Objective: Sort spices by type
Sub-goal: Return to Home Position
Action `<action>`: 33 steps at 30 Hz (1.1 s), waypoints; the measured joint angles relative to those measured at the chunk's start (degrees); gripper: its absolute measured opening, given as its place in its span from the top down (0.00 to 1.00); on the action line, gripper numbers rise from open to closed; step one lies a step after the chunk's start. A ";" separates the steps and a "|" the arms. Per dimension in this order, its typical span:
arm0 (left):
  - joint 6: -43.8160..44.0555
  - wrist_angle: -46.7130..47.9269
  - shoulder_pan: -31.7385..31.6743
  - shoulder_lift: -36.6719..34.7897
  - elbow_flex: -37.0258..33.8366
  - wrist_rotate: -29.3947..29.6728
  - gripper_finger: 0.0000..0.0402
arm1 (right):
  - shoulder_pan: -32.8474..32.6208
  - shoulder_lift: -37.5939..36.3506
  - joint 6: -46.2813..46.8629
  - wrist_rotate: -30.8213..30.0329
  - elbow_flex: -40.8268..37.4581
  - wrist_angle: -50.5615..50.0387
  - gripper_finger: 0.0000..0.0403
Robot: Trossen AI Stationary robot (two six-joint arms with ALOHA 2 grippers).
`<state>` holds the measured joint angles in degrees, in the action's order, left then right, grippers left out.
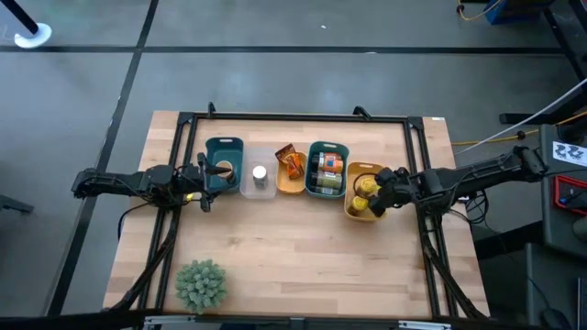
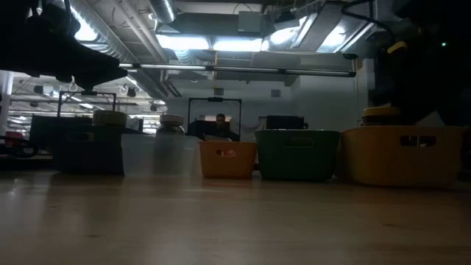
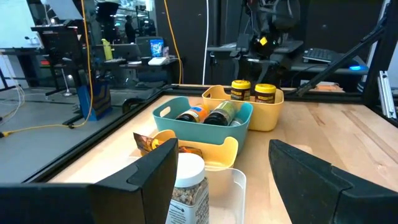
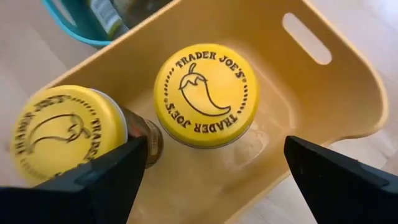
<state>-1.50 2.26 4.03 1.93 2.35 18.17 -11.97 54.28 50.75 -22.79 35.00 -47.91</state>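
Note:
Five trays stand in a row across the table's middle. A yellow tray (image 1: 352,207) at the right end holds two jars with yellow lids (image 4: 207,93), (image 4: 62,134). My right gripper (image 4: 217,186) hangs open above them, touching neither. A teal tray (image 1: 327,148) holds several jars, and a small orange tray (image 1: 292,189) holds a brown-orange packet (image 1: 288,160). A white-lidded jar (image 3: 186,183) stands in the clear tray (image 1: 260,192). My left gripper (image 3: 230,186) waits open and level at the left teal tray (image 1: 224,144), short of that jar.
A green bushy plant (image 1: 201,282) stands near the table's front left edge. A dark frame (image 1: 303,117) runs around the table. Bare wood lies between the tray row and the front edge. A person sits in the room behind, seen in the low view.

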 joint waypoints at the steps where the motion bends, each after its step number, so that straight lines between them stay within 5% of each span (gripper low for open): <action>1: 0.00 0.00 0.00 0.00 0.00 0.01 0.41 | 0.00 -0.80 -0.35 -0.02 0.02 -0.07 0.07; 20: 0.02 0.00 -0.01 0.00 0.00 0.00 0.41 | -0.01 -19.18 -11.77 -0.07 0.04 2.69 0.07; 33: 0.02 0.00 0.00 0.00 0.00 0.02 0.41 | -0.02 -24.81 -35.28 4.42 0.09 28.09 0.07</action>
<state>-1.48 2.26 4.03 1.93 2.35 18.20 -11.99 29.47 15.46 -18.37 35.09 -19.82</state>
